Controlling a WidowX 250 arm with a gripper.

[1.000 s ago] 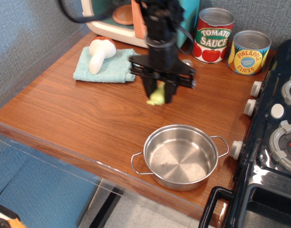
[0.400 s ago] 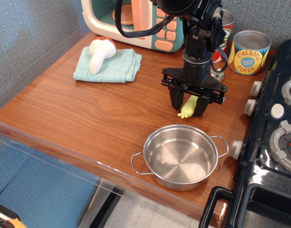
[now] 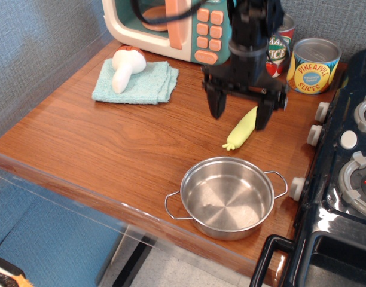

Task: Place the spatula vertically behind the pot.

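Observation:
The spatula has a light yellow-green handle and lies on the wooden counter just behind the pot, its nubbed end toward the pot; its metal head is hidden behind the gripper. The pot is a shallow steel pot with two wire loop handles near the counter's front edge. My gripper is open, its two black fingers spread wide on either side of the spatula's handle, raised slightly above it and holding nothing.
A toy microwave stands at the back. A tomato sauce can and a pineapple can stand at the back right. A white mushroom toy lies on a teal cloth. A black stove borders the right.
The gripper carried the spatula rightward to behind the pot, set it down, opened its fingers wide and rose a little. The spatula now lies free on the counter.

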